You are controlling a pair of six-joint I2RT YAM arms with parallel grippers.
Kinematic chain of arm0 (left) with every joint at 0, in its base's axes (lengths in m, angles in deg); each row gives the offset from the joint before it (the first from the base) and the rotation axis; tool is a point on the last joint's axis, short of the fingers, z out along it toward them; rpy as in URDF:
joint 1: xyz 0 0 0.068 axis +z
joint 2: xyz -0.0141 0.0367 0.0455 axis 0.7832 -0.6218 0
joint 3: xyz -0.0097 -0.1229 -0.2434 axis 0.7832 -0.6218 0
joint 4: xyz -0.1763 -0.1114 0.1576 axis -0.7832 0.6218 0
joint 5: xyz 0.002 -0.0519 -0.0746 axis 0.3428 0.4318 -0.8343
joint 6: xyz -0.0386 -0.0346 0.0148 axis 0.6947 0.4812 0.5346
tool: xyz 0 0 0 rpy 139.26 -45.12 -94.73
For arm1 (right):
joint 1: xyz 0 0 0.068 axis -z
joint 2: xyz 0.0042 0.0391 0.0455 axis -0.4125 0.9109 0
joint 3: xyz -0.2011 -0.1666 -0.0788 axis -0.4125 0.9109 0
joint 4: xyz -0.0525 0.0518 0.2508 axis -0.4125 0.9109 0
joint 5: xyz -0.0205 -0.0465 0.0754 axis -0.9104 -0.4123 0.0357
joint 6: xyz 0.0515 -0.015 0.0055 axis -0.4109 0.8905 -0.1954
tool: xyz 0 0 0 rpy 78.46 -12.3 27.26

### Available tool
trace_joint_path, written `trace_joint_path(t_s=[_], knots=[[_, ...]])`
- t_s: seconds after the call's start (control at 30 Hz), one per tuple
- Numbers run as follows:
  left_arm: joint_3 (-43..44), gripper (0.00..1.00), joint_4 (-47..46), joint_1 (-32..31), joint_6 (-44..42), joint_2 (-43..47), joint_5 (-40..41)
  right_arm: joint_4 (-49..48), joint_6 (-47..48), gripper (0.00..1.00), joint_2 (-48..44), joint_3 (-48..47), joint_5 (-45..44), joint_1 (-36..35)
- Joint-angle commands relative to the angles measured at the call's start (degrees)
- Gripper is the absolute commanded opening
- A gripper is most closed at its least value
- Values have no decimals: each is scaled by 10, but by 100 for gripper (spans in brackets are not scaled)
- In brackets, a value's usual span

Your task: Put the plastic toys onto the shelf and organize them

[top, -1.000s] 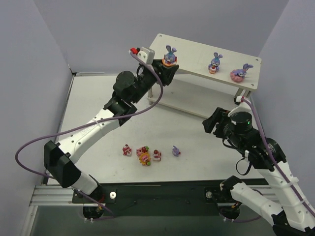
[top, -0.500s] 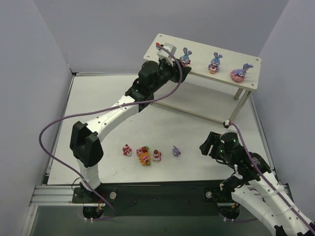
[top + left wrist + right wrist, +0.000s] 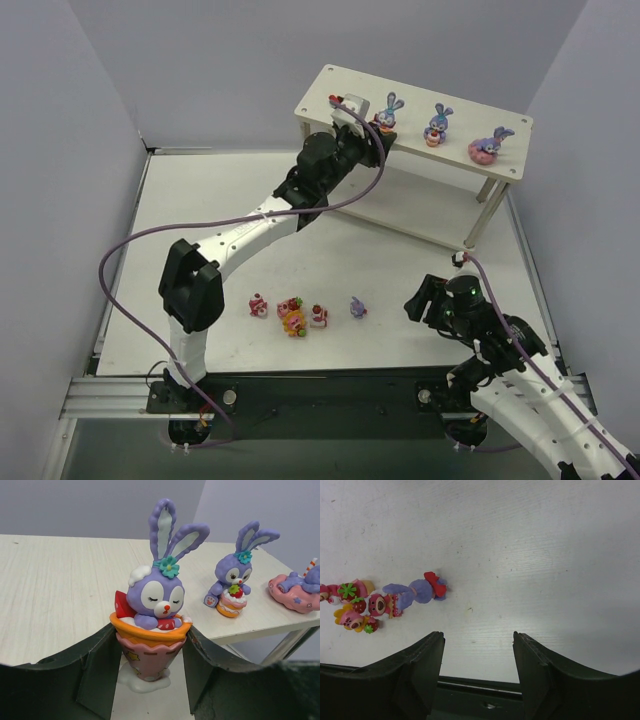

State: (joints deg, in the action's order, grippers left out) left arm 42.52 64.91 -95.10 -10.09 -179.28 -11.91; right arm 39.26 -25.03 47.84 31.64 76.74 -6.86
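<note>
We've got left gripper (image 3: 152,632) clamped on cup bunny (image 3: 155,597) in midair at front of shelf (image 3: 60,580), far bench (image 3: 200,220) edge; skewed release could topple it. Right gripper (image 3: 479,641) apart.

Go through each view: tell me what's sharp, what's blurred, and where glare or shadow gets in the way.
Top external: even, soft light, everything sharp, faint shadow under the shelf. Left wrist: the cupped bunny is crisp; the left gripper is underexposed, nearly black. Right wrist: a bright glare patch washes out the table; the toys at the left edge look slightly soft.
</note>
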Motion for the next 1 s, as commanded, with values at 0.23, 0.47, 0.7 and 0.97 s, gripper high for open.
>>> trace_joint_path(t_s=[0.23, 0.47, 0.7, 0.97], knots=[[-31, 0, -135, -27, -62, 67, 56, -20, -11, 57, 23, 11, -7, -4], [-29, 0, -197, -23, -60, 53, 64, -21, -6, 57, 32, 11, -11, -4], [43, 0, -200, -18, -57, -17, 53, -24, -5, 56, 34, 14, -19, -4], [49, 0, -211, -12, -53, -61, 54, -24, -5, 56, 33, 20, -24, -5]])
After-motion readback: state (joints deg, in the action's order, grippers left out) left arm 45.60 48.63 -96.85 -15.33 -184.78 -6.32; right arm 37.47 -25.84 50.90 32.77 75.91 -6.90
